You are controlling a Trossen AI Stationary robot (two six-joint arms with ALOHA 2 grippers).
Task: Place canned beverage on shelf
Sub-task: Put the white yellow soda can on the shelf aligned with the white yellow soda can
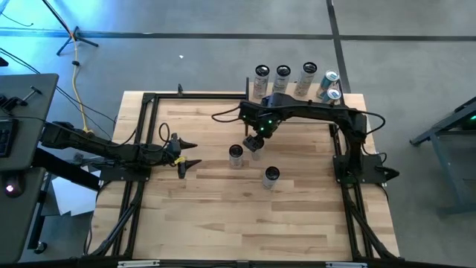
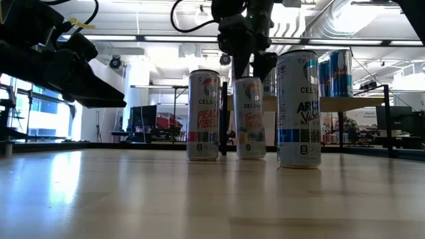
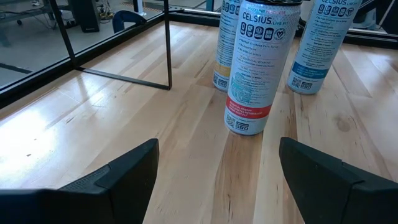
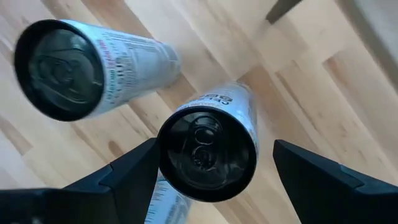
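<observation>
We see the wooden table (image 1: 223, 216) with the shelf (image 1: 297, 97) at its far edge, cans lined up on it. Left gripper (image 1: 186, 152) waits at the table's left, fingers spread, empty. Right gripper (image 4: 211, 168) hangs straight above the middle can (image 4: 208, 152), its fingers (image 4: 124, 177) wide apart either side of the top, not touching. Two more cans (image 1: 236, 155) (image 1: 271, 176) stand nearby.

Glossy metal cans (image 2: 251, 118) on smooth light-wood tabletop (image 2: 199, 199).
</observation>
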